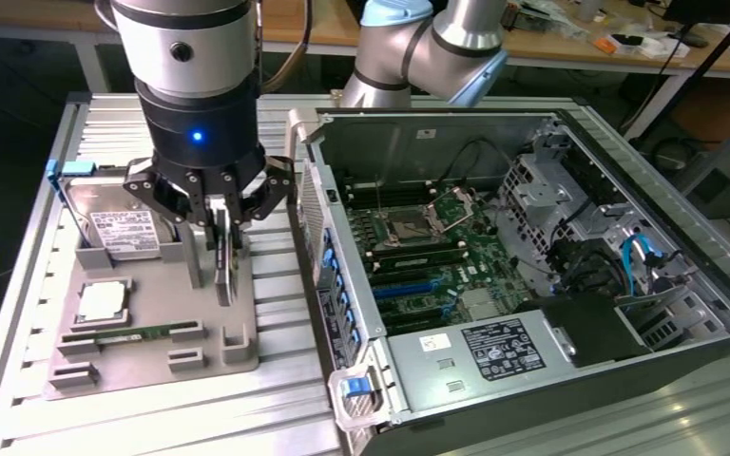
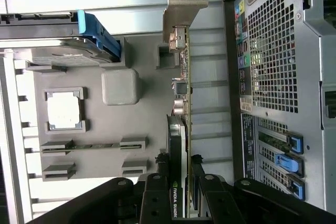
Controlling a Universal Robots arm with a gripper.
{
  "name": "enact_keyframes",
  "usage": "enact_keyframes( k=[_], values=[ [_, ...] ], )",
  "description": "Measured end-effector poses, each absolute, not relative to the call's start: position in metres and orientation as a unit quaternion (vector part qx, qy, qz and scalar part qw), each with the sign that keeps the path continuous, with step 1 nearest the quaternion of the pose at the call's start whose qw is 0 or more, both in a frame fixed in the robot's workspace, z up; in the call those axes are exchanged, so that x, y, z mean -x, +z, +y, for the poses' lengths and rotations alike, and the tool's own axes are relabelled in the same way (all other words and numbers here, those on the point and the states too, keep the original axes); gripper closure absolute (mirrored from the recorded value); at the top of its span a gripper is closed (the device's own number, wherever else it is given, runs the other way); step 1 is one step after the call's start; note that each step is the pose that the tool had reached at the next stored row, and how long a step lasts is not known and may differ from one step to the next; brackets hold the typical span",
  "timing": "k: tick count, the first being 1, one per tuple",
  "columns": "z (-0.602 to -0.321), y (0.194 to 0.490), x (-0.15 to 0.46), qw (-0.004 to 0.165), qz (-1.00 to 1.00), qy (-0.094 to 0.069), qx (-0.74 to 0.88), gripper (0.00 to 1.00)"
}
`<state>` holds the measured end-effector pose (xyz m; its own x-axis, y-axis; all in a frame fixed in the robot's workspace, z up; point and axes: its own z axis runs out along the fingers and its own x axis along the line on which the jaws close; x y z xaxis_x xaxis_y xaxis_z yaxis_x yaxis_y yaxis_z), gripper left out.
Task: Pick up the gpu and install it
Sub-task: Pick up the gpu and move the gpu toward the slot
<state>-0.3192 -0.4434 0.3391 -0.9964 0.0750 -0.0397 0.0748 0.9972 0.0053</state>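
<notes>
The gpu [image 1: 224, 271] is a thin dark card held on edge in the air above the grey holder tray [image 1: 149, 366], left of the open computer case in the exterior view. My gripper [image 1: 221, 245] hangs straight over it, one finger on each side of the card, pressed against its faces. In the wrist view the gpu [image 2: 182, 103] shows edge on, with its silvery metal bracket [image 2: 184, 3] at the far end. My gripper [image 2: 180, 174] clasps the card's near end, and its lower part hangs free above the tray [image 2: 142, 124].
On the tray are a silver hard drive in a blue frame [image 1: 118, 226], a square processor [image 1: 102, 302] and a narrow green memory stick [image 1: 130, 334]. The open computer case [image 1: 669, 313] lies close on the exterior view's right, its motherboard [image 1: 422, 252] exposed, with blue slot latches [image 2: 289, 163].
</notes>
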Motion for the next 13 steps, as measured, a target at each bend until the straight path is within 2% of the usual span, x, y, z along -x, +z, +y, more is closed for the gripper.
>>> enact_keyframes(
  k=[13],
  values=[
    [-0.443,0.353,0.319,0.018,0.999,0.002,-0.037,0.73]
  ],
)
